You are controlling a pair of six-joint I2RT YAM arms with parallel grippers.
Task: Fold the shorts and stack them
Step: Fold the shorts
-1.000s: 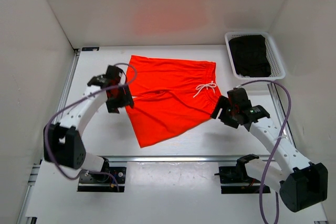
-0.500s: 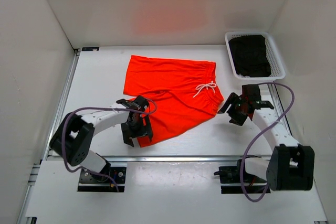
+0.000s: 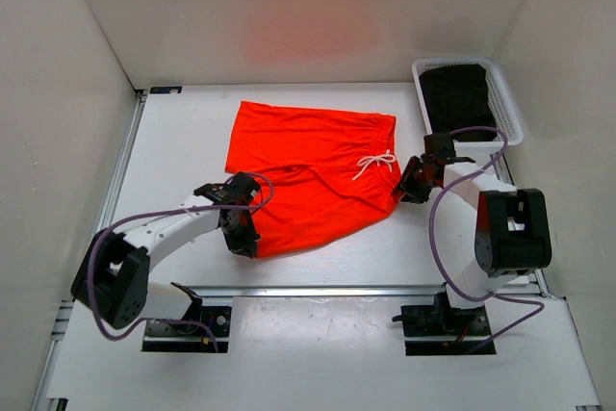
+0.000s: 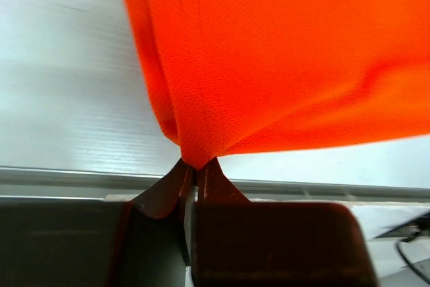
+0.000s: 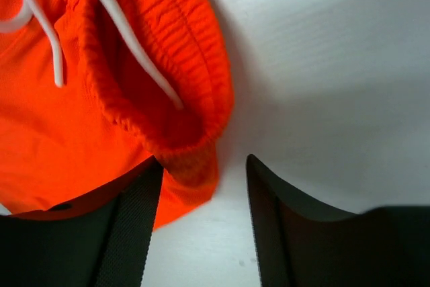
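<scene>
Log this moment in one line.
left jaws: shut on shorts hem | right jaws: open around waistband corner | shorts: unfolded

Shorts (image 3: pixel 313 175) left of basket (image 3: pixel 507 103)

L end effector (image 4: pixel 195 178) pinched shut on shorts (image 4: pixel 282 58) corner, fabric bunched above white table (image 4: pixel 67 92).

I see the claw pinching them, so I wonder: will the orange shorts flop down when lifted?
Probably floppy: the shorts bunch into soft folds where the left claw pinches them. Likely light, since the fabric looks thin.
</scene>
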